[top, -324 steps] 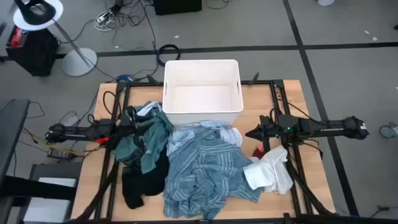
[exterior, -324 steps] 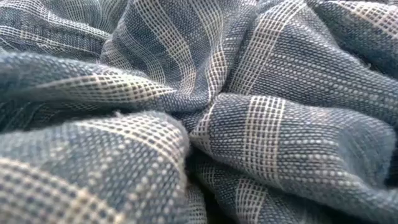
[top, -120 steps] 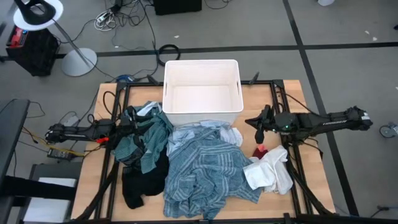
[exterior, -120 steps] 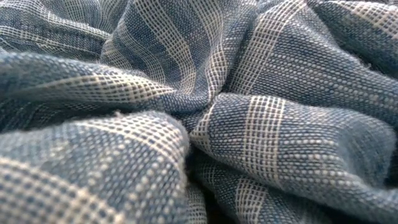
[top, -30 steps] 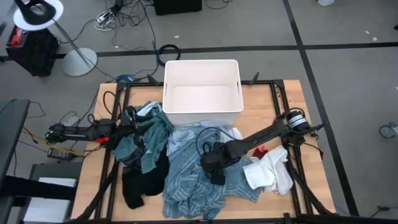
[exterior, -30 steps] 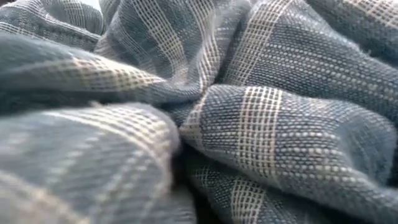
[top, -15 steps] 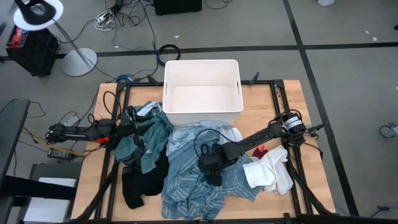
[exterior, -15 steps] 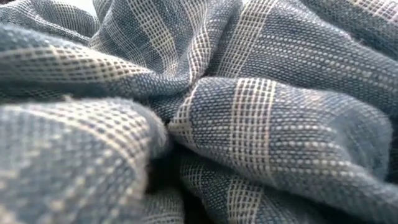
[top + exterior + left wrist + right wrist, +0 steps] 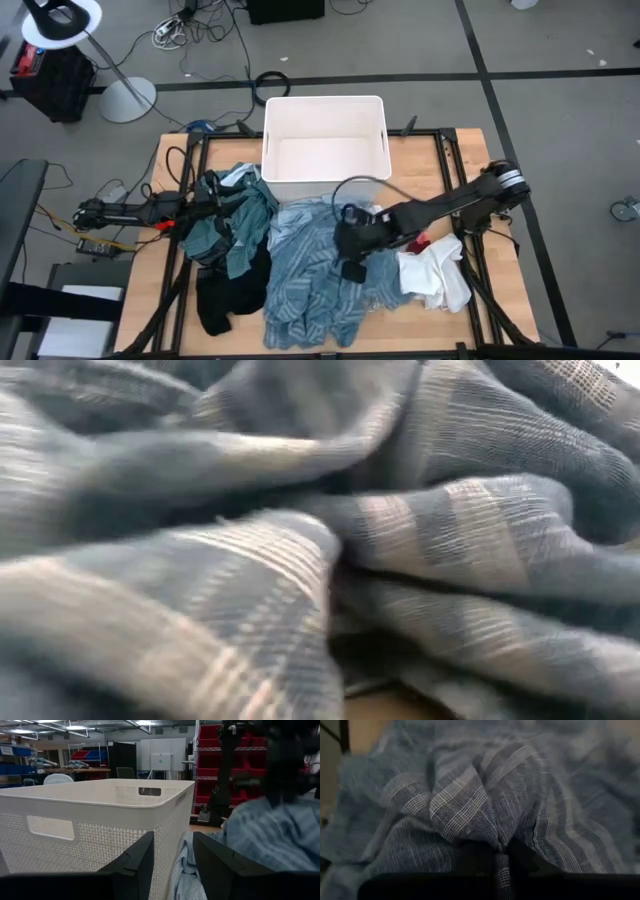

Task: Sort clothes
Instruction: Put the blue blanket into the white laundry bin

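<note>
The blue-grey striped shirt (image 9: 315, 270) lies crumpled at the table's middle front and fills the low view (image 9: 300, 560). My right gripper (image 9: 350, 250) is over its middle, shut on it. A teal plaid shirt (image 9: 235, 225) and a black garment (image 9: 222, 295) lie to the left. A white garment (image 9: 437, 280) and a small red piece (image 9: 420, 242) lie to the right. My left gripper (image 9: 205, 205) is open at the teal shirt, and its fingers show apart in the left wrist view (image 9: 172, 865). My right gripper pinches a raised fold (image 9: 499, 837) near the middle of the striped shirt between its two fingers, coming from above. The cloth runs in gathered ridges into the fingers. The shirt's lower part (image 9: 300, 315) lies on the table.
The white plastic bin (image 9: 325, 150) stands at the far middle of the table, close before my left gripper (image 9: 90, 825). Black frame rails (image 9: 470, 265) run along the table's left and right sides. Bare wood shows at the far right corner.
My right gripper has gone a little toward the table's right and far edges with the fold of the striped shirt. The shirt's middle has bunched up toward the gripper and its right edge still lies by the white garment. Its near part has stayed on the table.
</note>
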`<state>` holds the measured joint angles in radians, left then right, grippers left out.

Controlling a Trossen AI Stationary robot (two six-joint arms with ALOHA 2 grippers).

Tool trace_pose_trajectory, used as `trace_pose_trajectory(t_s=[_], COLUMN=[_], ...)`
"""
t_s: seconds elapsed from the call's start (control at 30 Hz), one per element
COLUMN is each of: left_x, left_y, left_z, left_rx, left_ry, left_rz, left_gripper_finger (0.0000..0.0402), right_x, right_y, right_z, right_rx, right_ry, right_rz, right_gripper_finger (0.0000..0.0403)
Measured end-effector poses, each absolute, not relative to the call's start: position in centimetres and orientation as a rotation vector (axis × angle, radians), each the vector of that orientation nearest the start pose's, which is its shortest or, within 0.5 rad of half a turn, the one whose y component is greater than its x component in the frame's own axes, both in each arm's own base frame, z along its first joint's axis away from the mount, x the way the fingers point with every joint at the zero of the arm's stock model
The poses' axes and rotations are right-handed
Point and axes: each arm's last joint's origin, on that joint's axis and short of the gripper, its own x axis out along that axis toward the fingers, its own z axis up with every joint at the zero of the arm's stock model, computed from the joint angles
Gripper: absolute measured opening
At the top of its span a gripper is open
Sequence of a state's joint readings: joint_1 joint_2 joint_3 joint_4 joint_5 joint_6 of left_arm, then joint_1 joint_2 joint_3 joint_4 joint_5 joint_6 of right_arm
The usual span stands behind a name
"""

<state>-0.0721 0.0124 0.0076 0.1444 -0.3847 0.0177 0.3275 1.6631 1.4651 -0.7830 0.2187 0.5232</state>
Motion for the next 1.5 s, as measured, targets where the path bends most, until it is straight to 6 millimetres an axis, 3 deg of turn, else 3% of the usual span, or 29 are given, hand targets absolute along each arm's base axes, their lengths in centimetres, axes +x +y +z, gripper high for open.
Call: trace_pose_trajectory(t_s=[0.2, 0.43, 1.03, 1.33, 1.5], left_x=[9.6, 9.5, 9.6, 9.6, 9.6], left_y=[0.4, 0.4, 0.4, 0.4, 0.4], left_z=[17.9, 17.9, 17.9, 17.9, 17.9], left_rx=[-0.014, -0.014, -0.014, -0.014, -0.014], left_ry=[-0.134, -0.134, -0.134, -0.133, -0.134], left_rz=[0.313, 0.313, 0.313, 0.313, 0.313], left_gripper_finger=[0.0142, 0.0142, 0.0142, 0.0142, 0.0142], right_x=[31.5, 31.0, 33.0, 32.5, 31.9], right_y=[9.4, 8.3, 3.7, 0.4, -2.1], right_z=[33.6, 37.1, 42.9, 46.3, 47.7], right_rx=[0.245, 0.27, 0.241, 0.198, 0.186], right_ry=[0.769, 0.532, -0.054, -0.405, -0.515], right_rz=[-0.187, -0.157, -0.18, -0.256, -0.324], right_gripper_finger=[0.0018, 0.0018, 0.0018, 0.0018, 0.0018])
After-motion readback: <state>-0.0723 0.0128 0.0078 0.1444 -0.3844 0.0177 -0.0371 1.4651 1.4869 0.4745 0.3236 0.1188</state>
